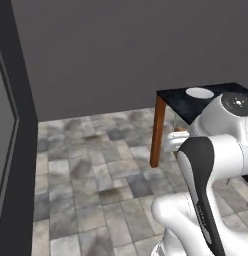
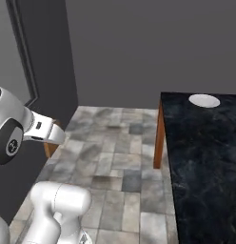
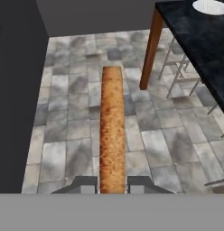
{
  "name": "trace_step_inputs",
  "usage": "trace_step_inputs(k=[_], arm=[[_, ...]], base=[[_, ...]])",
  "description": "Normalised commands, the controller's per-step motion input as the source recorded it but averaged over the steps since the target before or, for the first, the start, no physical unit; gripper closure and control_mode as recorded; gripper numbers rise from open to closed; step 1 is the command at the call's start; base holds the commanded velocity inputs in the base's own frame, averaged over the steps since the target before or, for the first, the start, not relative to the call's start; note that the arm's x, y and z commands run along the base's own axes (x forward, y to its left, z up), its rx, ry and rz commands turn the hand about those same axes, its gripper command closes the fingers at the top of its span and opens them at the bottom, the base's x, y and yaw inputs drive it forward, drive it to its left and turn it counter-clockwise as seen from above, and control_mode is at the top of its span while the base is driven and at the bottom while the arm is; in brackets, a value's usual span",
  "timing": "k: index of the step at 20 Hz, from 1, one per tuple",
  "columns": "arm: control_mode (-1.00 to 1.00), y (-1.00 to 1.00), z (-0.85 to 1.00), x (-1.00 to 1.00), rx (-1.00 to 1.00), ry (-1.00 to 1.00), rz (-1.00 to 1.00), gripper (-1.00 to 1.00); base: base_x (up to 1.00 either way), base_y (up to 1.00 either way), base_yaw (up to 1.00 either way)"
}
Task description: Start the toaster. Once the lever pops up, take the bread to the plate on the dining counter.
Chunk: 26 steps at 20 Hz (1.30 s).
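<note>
Bread (image 3: 112,131) is sitting clamped edge-on between the jaws of the gripper (image 3: 112,186) in the hand view, a thin tan-brown slice whose long axis is running straight out from the fingertips (image 3: 82,185), away from the hand and over the grey tiled floor (image 3: 64,135). The jaws are standing narrow, pinching the slice at its near end, so it is hanging in the air rather than resting on anything.

Moving rightward, a reddish-brown wooden leg (image 3: 151,45) is marking the far corner of the desk (image 3: 199,40), the dining counter with the black speckled top, and thin metal stool frames (image 3: 181,76) are standing just beside that corner. Farther right still, the white plate (image 3: 211,6) is lying on the desk, at the upper right edge of the hand view.

So the plate is lying ahead of the jaws and off to the right of the line the slice is pointing along, well apart from the bread. In the left base view the plate (image 1: 199,93) is showing beyond the white arm (image 1: 211,165), and in the right base view it (image 2: 204,100) is resting near the desk's far end (image 2: 205,157). By my judgement the carry is under way, and the coming move is calling for a swing to the right and a reach forward over the desk edge.
</note>
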Motion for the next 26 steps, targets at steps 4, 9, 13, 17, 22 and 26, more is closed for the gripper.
trace_step_inputs(k=[4,9,13,17,22,26], arm=[[1.0,0.0,0.0,0.0,0.0,0.0,0.0,1.0],[1.0,0.0,0.0,0.0,0.0,0.0,0.0,1.0],[1.0,0.0,0.0,0.0,0.0,0.0,0.0,1.0],[1.0,0.0,0.0,0.0,0.0,0.0,0.0,1.0],[1.0,0.0,0.0,0.0,0.0,0.0,0.0,1.0],[1.0,0.0,0.0,0.0,0.0,0.0,0.0,1.0]], base=[[1.0,0.35,-0.18],[1.0,0.54,-0.2],[1.0,0.78,-0.44],[0.61,0.7,-0.73],[0.51,0.63,-0.77],[0.51,0.63,-0.78]])
